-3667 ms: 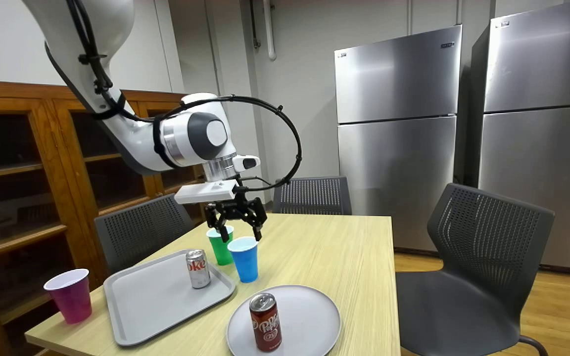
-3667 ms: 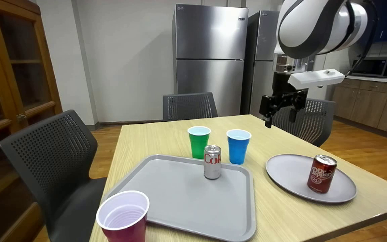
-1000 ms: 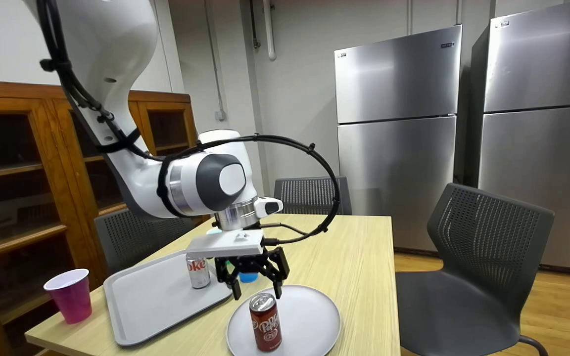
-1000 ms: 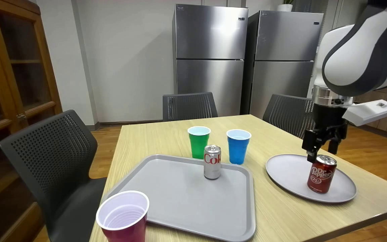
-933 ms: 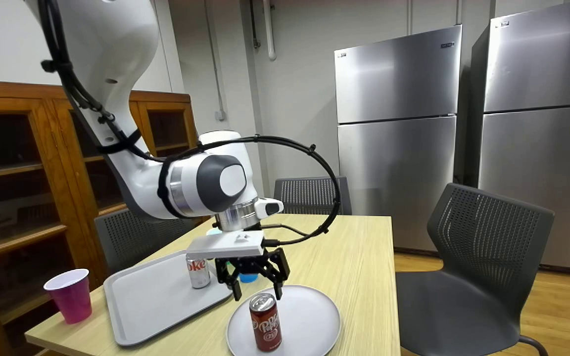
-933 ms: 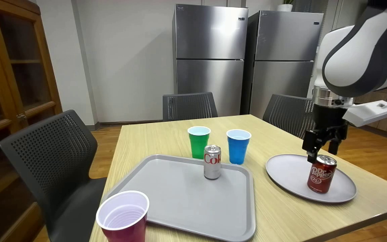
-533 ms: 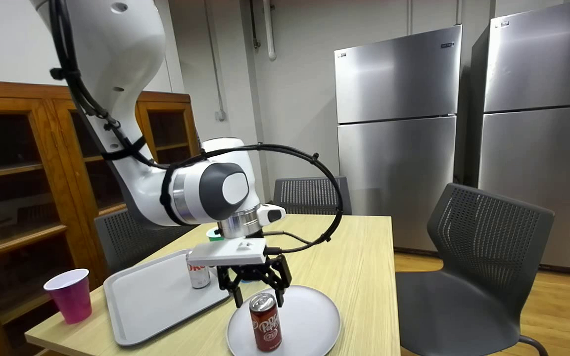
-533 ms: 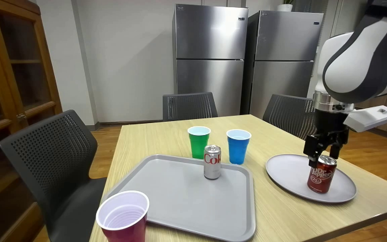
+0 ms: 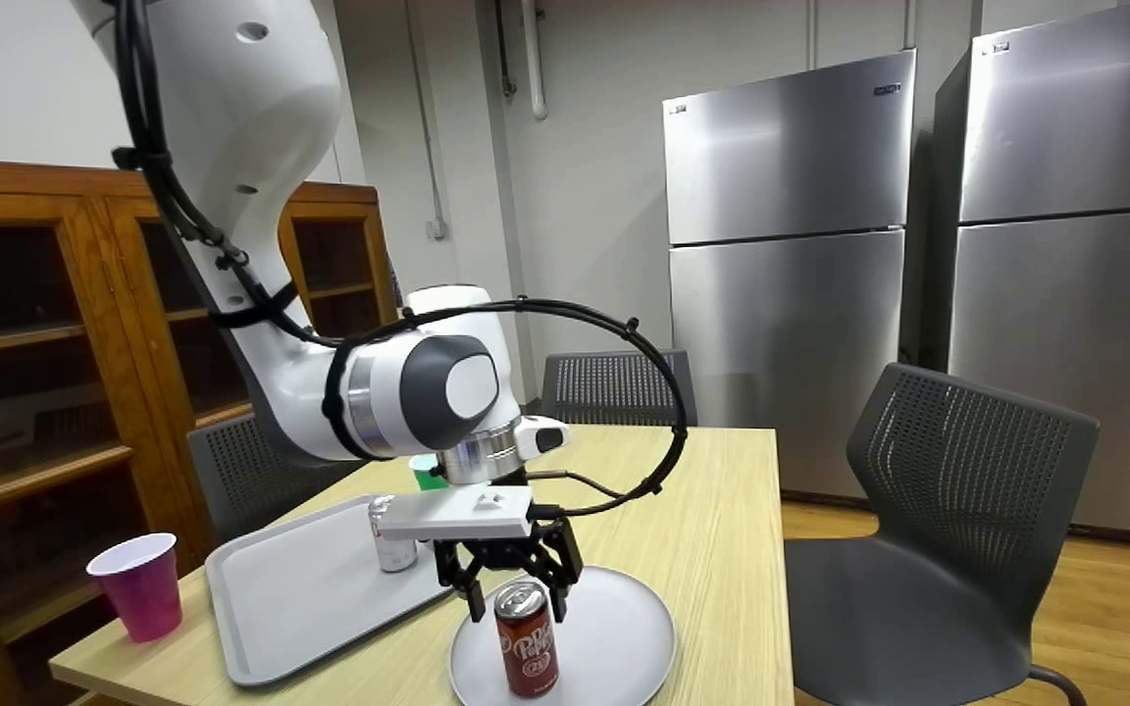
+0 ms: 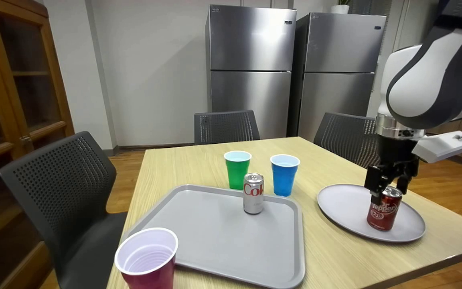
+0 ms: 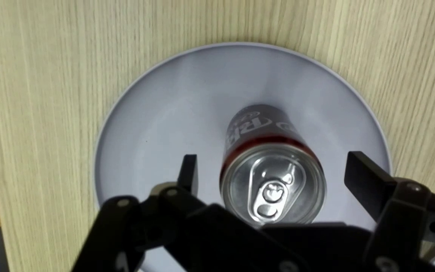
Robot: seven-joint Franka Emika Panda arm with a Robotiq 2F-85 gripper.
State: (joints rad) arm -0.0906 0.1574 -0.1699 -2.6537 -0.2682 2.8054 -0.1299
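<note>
A dark red Dr Pepper can [image 9: 531, 657] stands upright on a round grey plate [image 9: 624, 628]. Around the can's top, my gripper [image 9: 517, 603] points down with its jaws spread wide. In the wrist view the can [image 11: 270, 166] lies between the two fingers [image 11: 366, 181], with a gap on either side, so neither finger touches it. Part of the can's lid is covered by the gripper body there. One fingertip overlaps the can [image 10: 381, 218] in an exterior view. A silver Coke can [image 10: 253, 194] stands on a grey tray [image 10: 223, 237], away from the gripper.
Behind the tray are a green cup [image 10: 237, 172] and a blue cup [image 10: 285, 178]; a purple cup [image 9: 136, 588] stands at the tray's near corner. Grey chairs [image 9: 948, 529] surround the wooden table [image 9: 712, 549]. A cable [image 9: 663, 392] loops out from the wrist.
My gripper has come across from above the table between the blue cup and the plate to the Dr Pepper can, and over the last second has sunk lower around its top. The jaws stay open; the objects have not moved.
</note>
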